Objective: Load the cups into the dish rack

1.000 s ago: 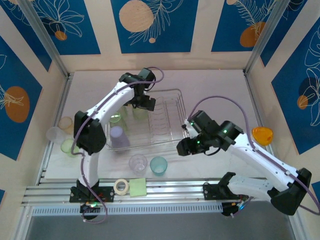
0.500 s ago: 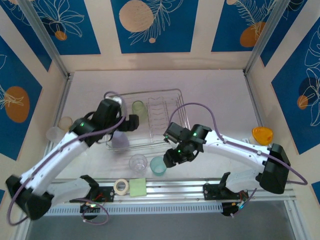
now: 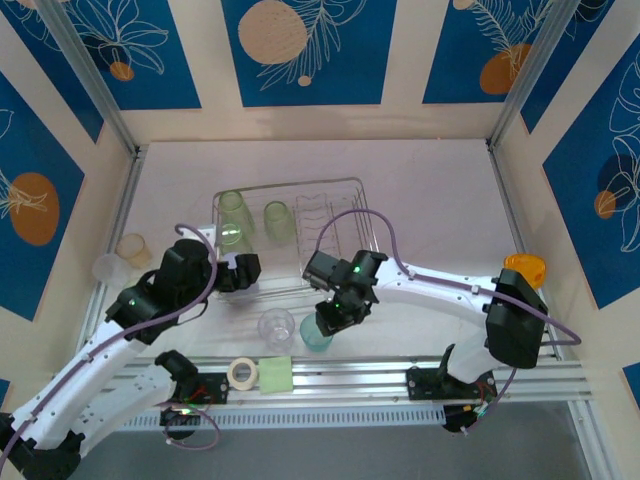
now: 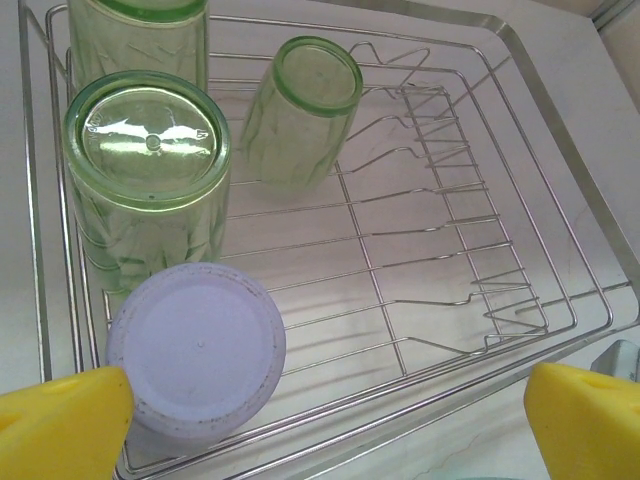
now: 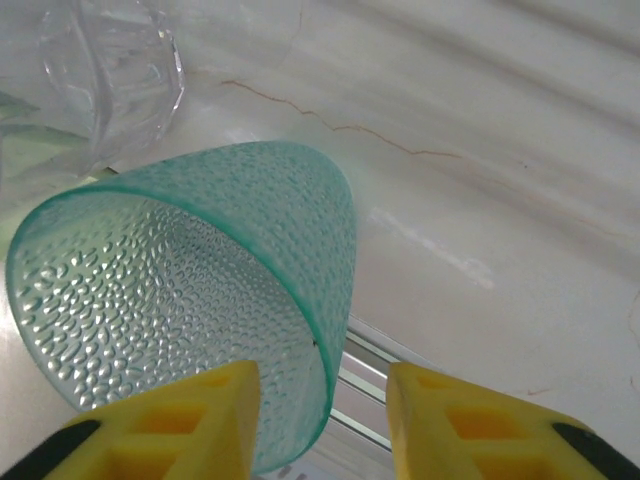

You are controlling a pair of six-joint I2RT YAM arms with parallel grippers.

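The dish rack (image 3: 345, 184) sits mid-table. In the left wrist view its wires (image 4: 430, 240) hold three light green cups upside down (image 4: 148, 170) (image 4: 300, 110) (image 4: 140, 25) and a lavender cup (image 4: 195, 355), also upside down. My left gripper (image 3: 238, 272) (image 4: 325, 435) hovers open over the rack's near left corner, nothing between its yellow fingers (image 4: 60, 425). The teal cup (image 3: 316, 334) (image 5: 200, 290) stands on the table in front of the rack. My right gripper (image 3: 330, 316) (image 5: 320, 420) is closing, its fingers straddling the teal cup's near wall at the rim. A clear cup (image 3: 276, 326) (image 5: 110, 70) stands just left of it.
A pale peach cup (image 3: 133, 247) and a clear cup (image 3: 107, 268) stand at the table's left edge. An orange dome-shaped piece (image 3: 525, 269) lies at the right edge. A white tape roll (image 3: 243, 372) and a yellow-green pad (image 3: 276, 374) rest on the front rail.
My left arm has pulled back from the rack's far side to its near left corner. My right gripper has swung left and down onto the teal cup's rim.
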